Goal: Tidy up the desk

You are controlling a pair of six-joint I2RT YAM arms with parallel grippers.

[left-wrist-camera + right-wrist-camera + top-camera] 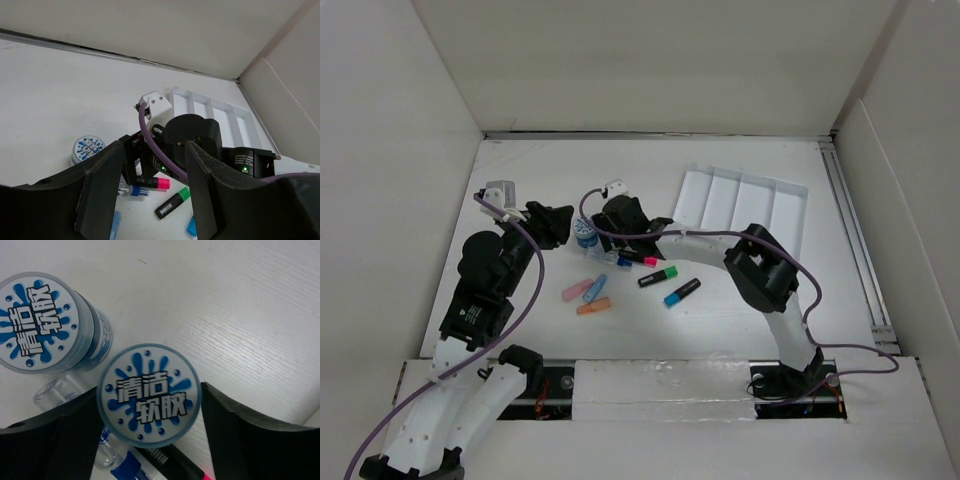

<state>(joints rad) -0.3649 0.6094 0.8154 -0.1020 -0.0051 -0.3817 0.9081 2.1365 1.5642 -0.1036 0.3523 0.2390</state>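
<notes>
Worktop: large matte-white worktop (550, 170), under both arms.
Right jaws: closing on round blue-splash-lidded tub (147, 395), axis upright.
Tray: white four-compartment plastic tray (745, 200), near, to their right.
Left jaws: apart, empty.

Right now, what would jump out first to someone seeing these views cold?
The right tool straddles a round jar with a blue splash label, a twin jar beside it, and the open left tool faces them. Loose markers lie scattered on the desk just nearer, with a white four-compartment tray behind to the right.
</notes>
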